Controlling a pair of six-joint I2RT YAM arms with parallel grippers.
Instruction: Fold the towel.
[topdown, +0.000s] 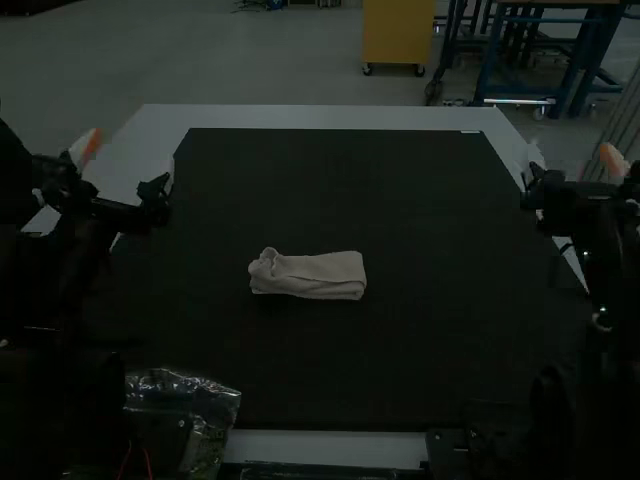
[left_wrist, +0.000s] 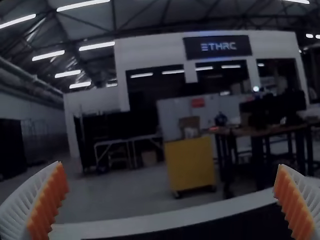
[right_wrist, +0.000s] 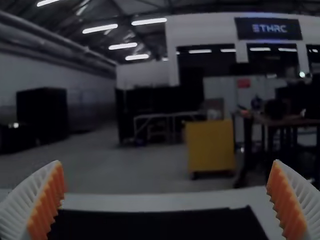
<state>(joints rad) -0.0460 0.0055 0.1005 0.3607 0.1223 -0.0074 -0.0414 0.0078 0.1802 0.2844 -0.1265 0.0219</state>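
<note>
Though rumpled at one end, a pale, folded, oblong towel (topdown: 320, 277), both arms' ribbed jaws wide.

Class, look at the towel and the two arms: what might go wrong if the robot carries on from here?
The towel lies as a narrow, layered bundle, so handling it again might loosen the folds. Its curled end, at the high view's left, could snag on the open left gripper if that comes down there. Crinkled plastic lies near the left arm; a low sweep might catch it.
</note>
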